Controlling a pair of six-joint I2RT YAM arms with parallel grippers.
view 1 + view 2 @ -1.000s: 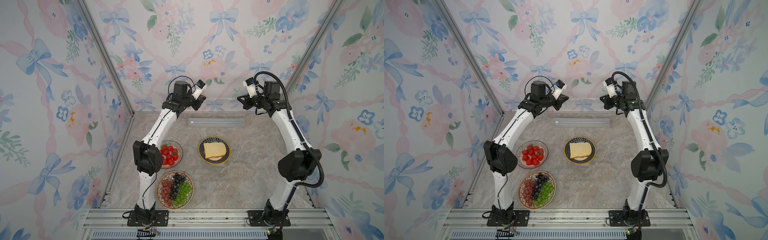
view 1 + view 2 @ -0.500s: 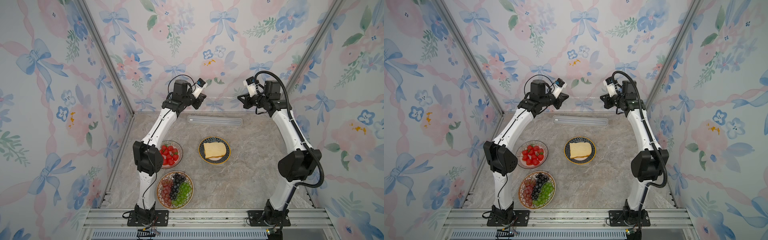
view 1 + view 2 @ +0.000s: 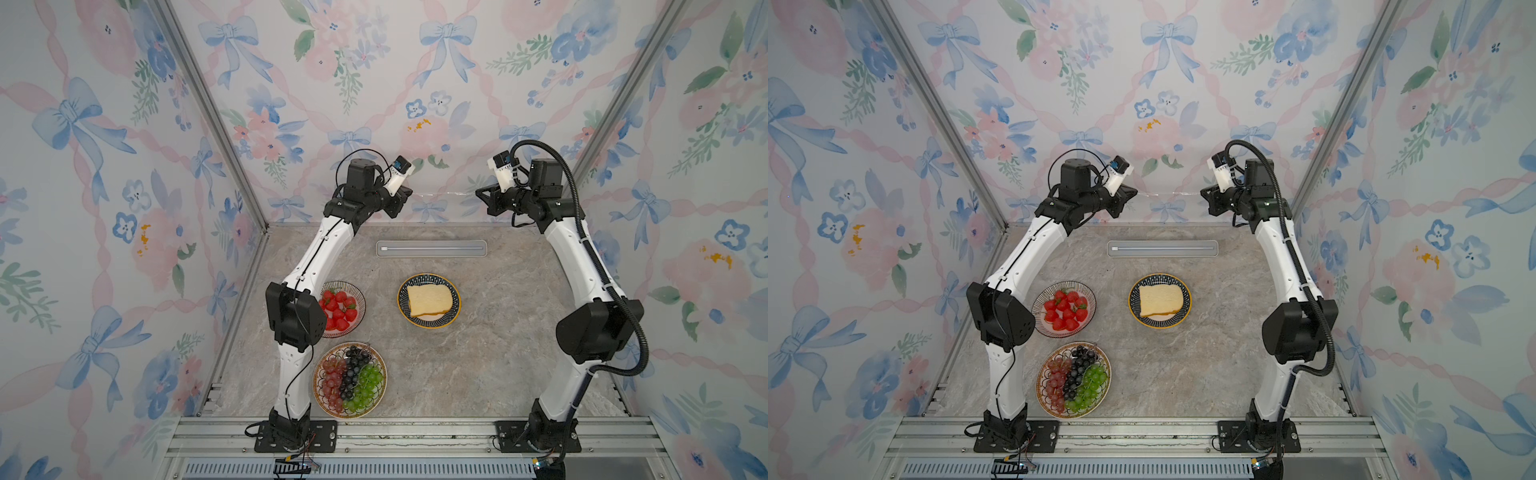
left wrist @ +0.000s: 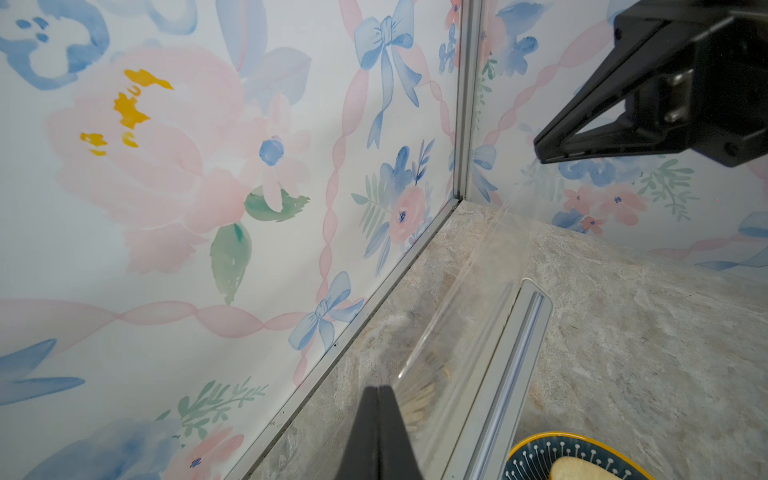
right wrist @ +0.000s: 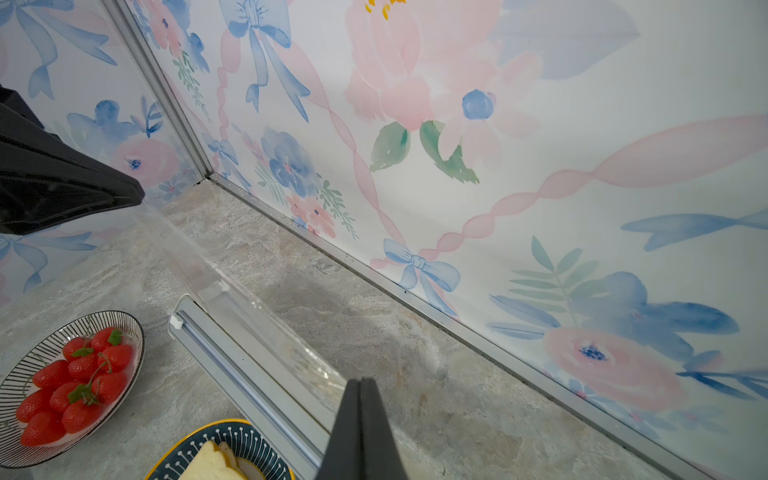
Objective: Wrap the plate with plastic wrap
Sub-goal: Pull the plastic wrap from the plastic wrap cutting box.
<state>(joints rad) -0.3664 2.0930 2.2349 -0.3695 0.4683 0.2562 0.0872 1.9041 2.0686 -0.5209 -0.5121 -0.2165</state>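
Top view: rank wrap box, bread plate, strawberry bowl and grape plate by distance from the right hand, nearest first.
From the right hand, raised at the back and pinching the plastic wrap:
1. Wrap box, back centre, lying flat.
2. Bread plate, centre.
3. Strawberry bowl, left of centre, beside the left arm.
4. Grape plate, front left.
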